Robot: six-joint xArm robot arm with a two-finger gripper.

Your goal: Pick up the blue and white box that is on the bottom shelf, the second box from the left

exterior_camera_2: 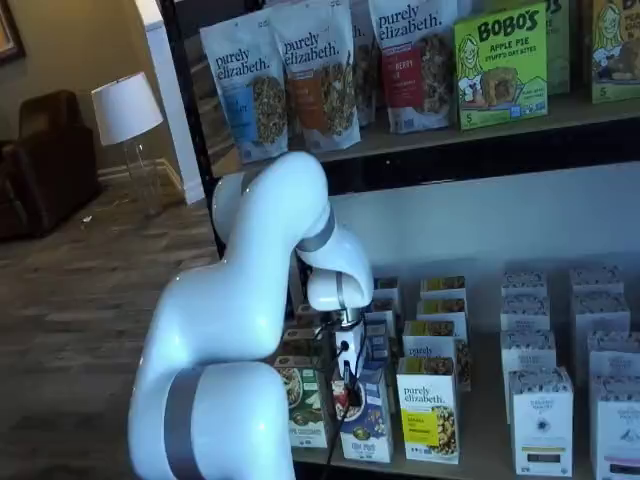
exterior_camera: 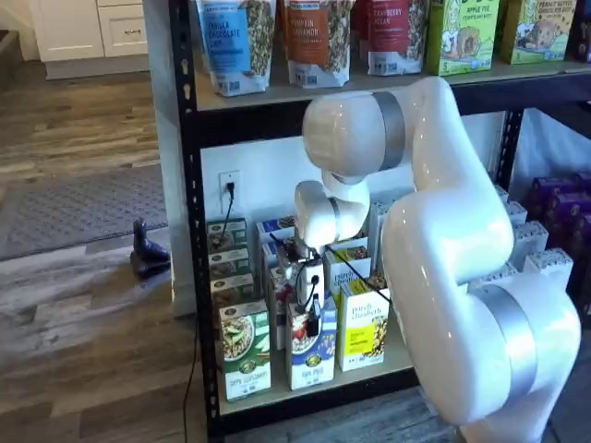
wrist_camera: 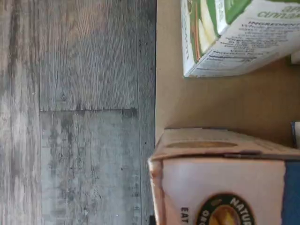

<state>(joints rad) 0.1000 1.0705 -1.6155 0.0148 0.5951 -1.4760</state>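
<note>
Bottom shelf [exterior_camera: 277, 392], front row as I view it: blue and white box [exterior_camera: 310, 346] between two cartons, further rows behind; pouches on the board above.

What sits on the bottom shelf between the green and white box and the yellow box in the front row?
The blue and white box stands between the green and white box and the yellow box, with the gripper at its top; both shelf views show it.

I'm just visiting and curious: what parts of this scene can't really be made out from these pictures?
- Gripper: its fingertips are too small in both shelf views to show their hold on the blue and white box.
- Green-and-white carton: cut off by the wrist view's edge.
- Bottom shelf: its near end is hidden by the arm.
</note>
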